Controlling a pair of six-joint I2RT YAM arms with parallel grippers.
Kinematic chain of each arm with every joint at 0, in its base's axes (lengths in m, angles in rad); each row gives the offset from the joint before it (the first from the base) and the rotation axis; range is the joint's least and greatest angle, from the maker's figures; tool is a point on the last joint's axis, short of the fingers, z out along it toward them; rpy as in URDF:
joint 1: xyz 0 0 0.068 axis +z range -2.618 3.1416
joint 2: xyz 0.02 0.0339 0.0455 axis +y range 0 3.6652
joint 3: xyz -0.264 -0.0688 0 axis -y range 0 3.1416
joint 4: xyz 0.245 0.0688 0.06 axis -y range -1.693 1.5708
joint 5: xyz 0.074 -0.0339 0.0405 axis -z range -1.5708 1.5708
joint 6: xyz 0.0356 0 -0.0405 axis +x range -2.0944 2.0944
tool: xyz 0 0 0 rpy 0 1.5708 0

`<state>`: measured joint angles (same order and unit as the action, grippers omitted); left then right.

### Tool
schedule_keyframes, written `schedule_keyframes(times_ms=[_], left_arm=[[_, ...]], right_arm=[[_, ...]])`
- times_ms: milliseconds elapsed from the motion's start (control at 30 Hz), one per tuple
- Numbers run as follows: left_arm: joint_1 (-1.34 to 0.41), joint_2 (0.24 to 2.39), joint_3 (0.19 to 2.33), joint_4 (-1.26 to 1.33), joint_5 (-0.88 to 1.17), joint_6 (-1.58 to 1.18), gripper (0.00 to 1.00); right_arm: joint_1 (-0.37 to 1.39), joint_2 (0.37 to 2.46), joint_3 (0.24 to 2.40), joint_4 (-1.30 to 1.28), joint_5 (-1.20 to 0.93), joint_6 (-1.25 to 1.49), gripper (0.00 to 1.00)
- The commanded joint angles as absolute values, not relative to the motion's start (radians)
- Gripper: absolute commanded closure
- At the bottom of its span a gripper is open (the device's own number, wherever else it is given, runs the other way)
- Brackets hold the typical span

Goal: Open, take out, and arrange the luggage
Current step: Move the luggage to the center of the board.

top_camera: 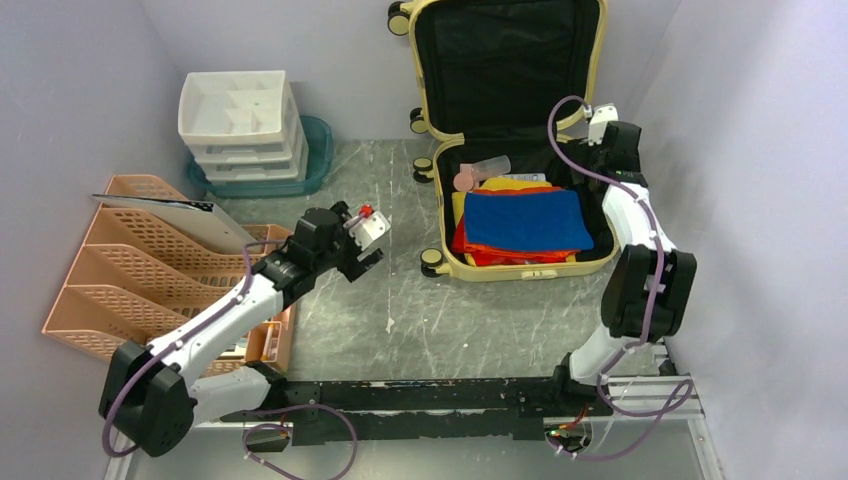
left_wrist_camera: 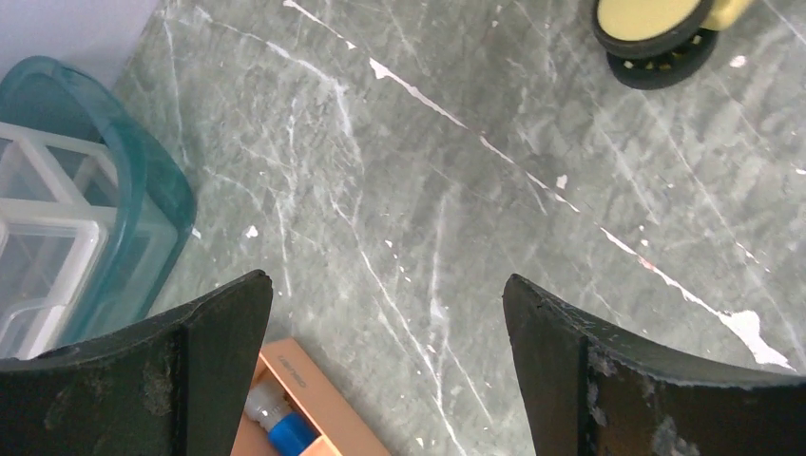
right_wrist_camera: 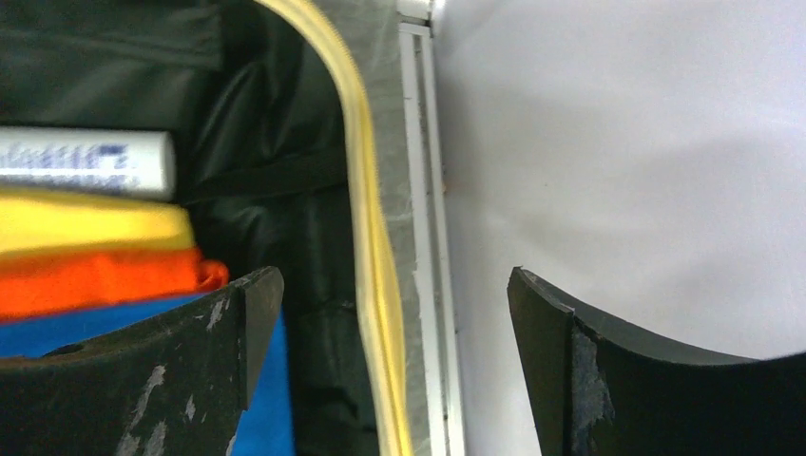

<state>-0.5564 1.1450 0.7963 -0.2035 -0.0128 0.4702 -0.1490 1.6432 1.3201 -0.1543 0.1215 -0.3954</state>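
pale yellow hard-shell suitcase (top_camera: 510, 272): far right corner of grey marble table (top_camera: 400, 330), lid propped open against wall, exposing folded blue cloth (top_camera: 527, 220). right gripper (right_wrist_camera: 390, 285): fingers spread over suitcase's right rim, probably ready for unpacking. left gripper (left_wrist_camera: 388, 285): fingers spread, mid-table.

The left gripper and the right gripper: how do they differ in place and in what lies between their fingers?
The left gripper hangs over bare table, left of the luggage; the right gripper hangs over the luggage's right rim, beside the wall. Between the left gripper's fingers the grey table shows; between the right gripper's, the yellow rim and black lining. Both stand open and hold nothing.
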Motion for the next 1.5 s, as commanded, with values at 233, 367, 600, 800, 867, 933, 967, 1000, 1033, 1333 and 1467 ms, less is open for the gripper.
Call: schedule_keyframes(times_ms=[233, 367, 600, 800, 867, 933, 967, 1000, 1033, 1333, 1467], left_arm=[[-0.529, 1.058, 0.598, -0.037, 0.188, 0.455, 0.04], [-0.507, 1.04, 0.546, -0.009, 0.2, 0.464, 0.04], [-0.471, 1.014, 0.513, -0.008, 0.271, 0.468, 0.04], [-0.452, 0.996, 0.51, -0.008, 0.289, 0.461, 0.04], [-0.447, 1.001, 0.509, -0.008, 0.29, 0.459, 0.04], [-0.444, 1.007, 0.514, -0.007, 0.295, 0.459, 0.04], [-0.442, 1.01, 0.518, -0.008, 0.298, 0.459, 0.04], [-0.44, 1.011, 0.518, -0.008, 0.301, 0.457, 0.05], [-0.437, 1.01, 0.517, -0.008, 0.304, 0.457, 0.05], [-0.427, 1.006, 0.515, -0.008, 0.31, 0.455, 0.05], [-0.422, 1.003, 0.515, -0.008, 0.307, 0.449, 0.05]], right_arm=[[-0.166, 1.96, 1.652, -0.182, 0.177, -0.353, 0.12], [-0.17, 2.011, 1.67, -0.159, 0.2, -0.345, 0.14], [-0.174, 2.087, 1.689, -0.149, 0.221, -0.321, 0.26], [-0.195, 2.142, 1.746, -0.166, 0.222, -0.306, 0.44], [-0.203, 2.165, 1.771, -0.179, 0.219, -0.302, 0.49], [-0.213, 2.184, 1.781, -0.182, 0.218, -0.298, 0.55], [-0.217, 2.187, 1.78, -0.179, 0.217, -0.298, 0.59], [-0.221, 2.189, 1.774, -0.174, 0.218, -0.296, 0.63], [-0.226, 2.188, 1.767, -0.169, 0.218, -0.296, 0.67], [-0.245, 2.201, 1.753, -0.161, 0.236, -0.284, 1.0], [-0.255, 2.213, 1.761, -0.156, 0.261, -0.285, 1.0]])
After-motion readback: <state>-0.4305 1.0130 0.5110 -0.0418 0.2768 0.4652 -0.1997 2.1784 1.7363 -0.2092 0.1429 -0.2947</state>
